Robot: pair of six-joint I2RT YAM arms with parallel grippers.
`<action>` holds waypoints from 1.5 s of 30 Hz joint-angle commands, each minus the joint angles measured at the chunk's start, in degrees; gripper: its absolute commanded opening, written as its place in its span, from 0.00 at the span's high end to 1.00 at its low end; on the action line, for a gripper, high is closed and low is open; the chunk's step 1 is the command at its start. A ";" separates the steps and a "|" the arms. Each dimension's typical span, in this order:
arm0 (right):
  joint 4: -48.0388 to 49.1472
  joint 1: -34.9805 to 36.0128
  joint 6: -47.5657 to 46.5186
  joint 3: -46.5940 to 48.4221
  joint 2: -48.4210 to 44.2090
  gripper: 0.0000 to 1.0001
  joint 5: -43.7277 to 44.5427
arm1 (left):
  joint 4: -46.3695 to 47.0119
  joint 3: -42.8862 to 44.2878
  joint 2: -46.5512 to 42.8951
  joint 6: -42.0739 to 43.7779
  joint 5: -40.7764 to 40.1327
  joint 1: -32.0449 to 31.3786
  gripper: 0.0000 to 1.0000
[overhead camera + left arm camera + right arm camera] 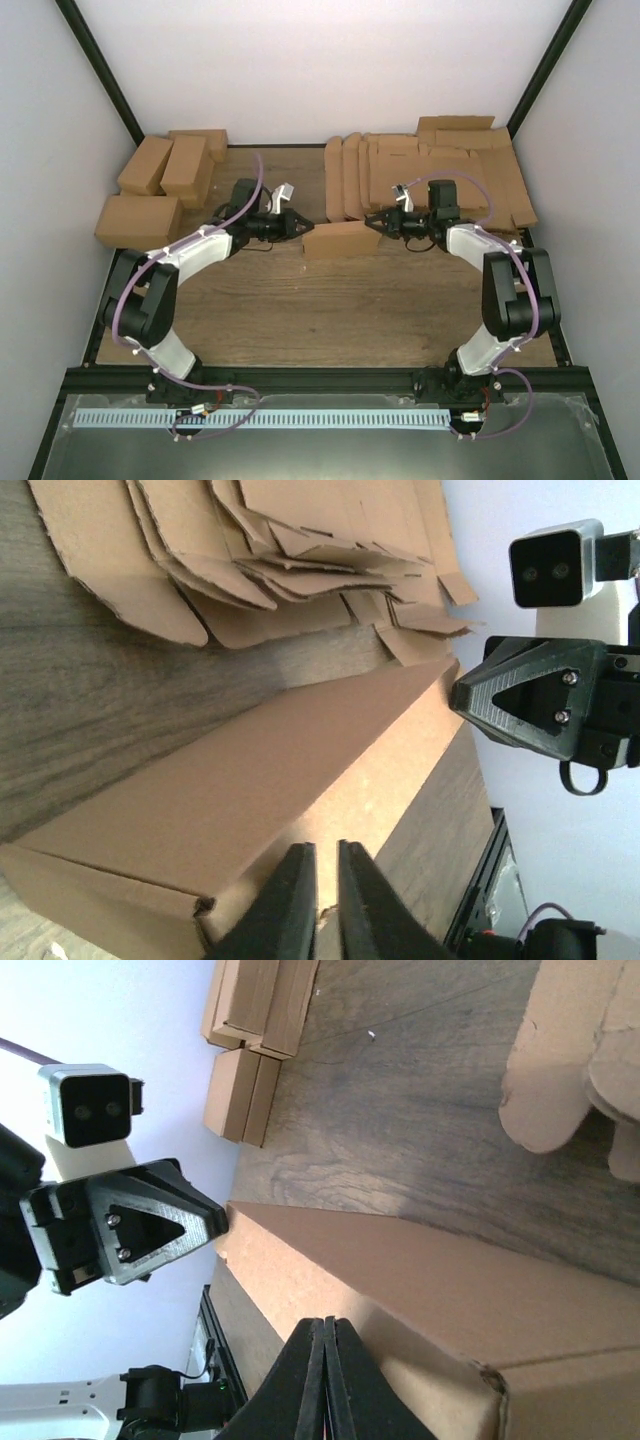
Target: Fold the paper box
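Note:
The paper box (340, 240) stands folded as a small brown carton at the table's middle. It also shows in the left wrist view (230, 800) and the right wrist view (420, 1280). My left gripper (300, 229) is at its left end. Its jaws (321, 848) are almost closed, with a thin slit where a bit of cardboard edge shows. My right gripper (371, 223) is at the box's right end, shut and empty (327, 1322), its tip against the carton. Each wrist view shows the other gripper's tip touching the far end: the right gripper (455, 695) and the left gripper (222, 1222).
Several folded brown cartons (160, 180) are stacked at the back left; they also show in the right wrist view (255, 1020). A spread of flat cardboard blanks (430, 175) lies at the back right, just behind the box (260, 550). A black frame rail (320, 380) runs along the near edge.

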 commanded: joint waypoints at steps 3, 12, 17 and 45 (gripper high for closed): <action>-12.44 -0.22 -2.77 -6.48 -10.41 0.99 10.34 | -18.70 0.07 -6.33 0.78 -7.86 -5.08 0.79; -21.20 -0.22 -3.21 -12.73 -29.63 0.74 19.75 | -31.55 1.22 -21.84 1.60 -18.18 -5.34 0.05; -23.54 -0.26 -5.78 -10.59 -30.51 0.41 25.44 | -22.18 -8.95 -21.02 -3.86 -12.29 -4.72 0.00; -3.84 1.22 -5.25 -22.17 -9.31 0.81 23.74 | -1.93 -20.21 -9.98 -12.88 -17.88 -14.21 0.12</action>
